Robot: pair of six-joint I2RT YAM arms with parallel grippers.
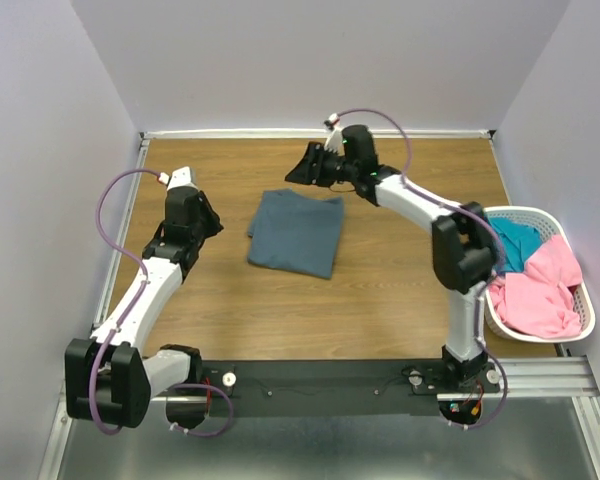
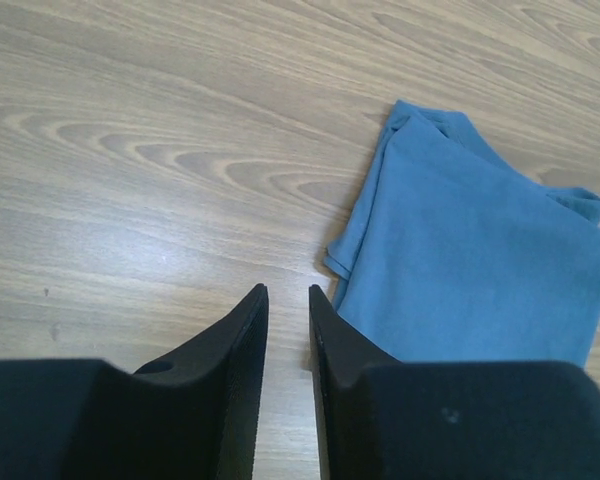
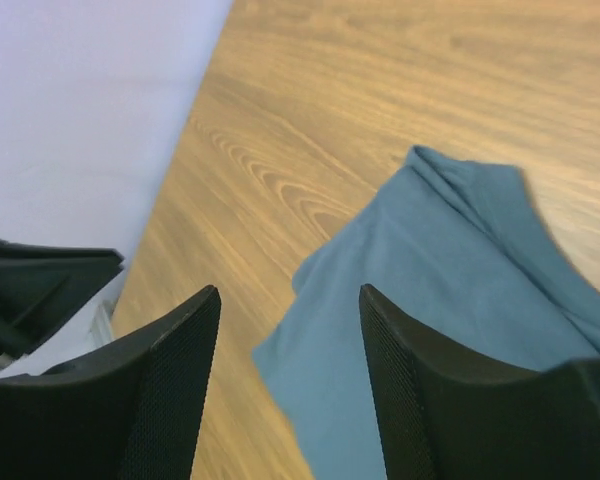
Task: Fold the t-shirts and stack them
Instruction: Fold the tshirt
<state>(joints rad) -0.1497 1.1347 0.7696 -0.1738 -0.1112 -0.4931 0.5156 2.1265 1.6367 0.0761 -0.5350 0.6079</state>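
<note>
The folded blue-grey shirt (image 1: pixel 297 232) lies flat on the table (image 1: pixel 400 290), likely as stack base, so I grip nothing: right pincer (image 3: pixel 290 289) gaping empty near its far edge, left pincer (image 2: pixel 288 290) narrowly parted beside it; pink shirt (image 1: pixel 540 295) and teal shirt (image 1: pixel 520 240) wait in the basket (image 1: pixel 540 212).

T-shirt (image 1: pixel 296 232) on the table (image 1: pixel 380 290), basket (image 1: pixel 527 211) to its right

The slate blue-grey t-shirt (image 1: pixel 296 232) lies folded flat in a slightly skewed rectangle mid-table (image 1: pixel 380 300), while the pink t-shirt (image 1: pixel 536 295) sits crumpled in the white basket (image 1: pixel 525 211), partly over the bunched teal t-shirt (image 1: pixel 518 242).
</note>
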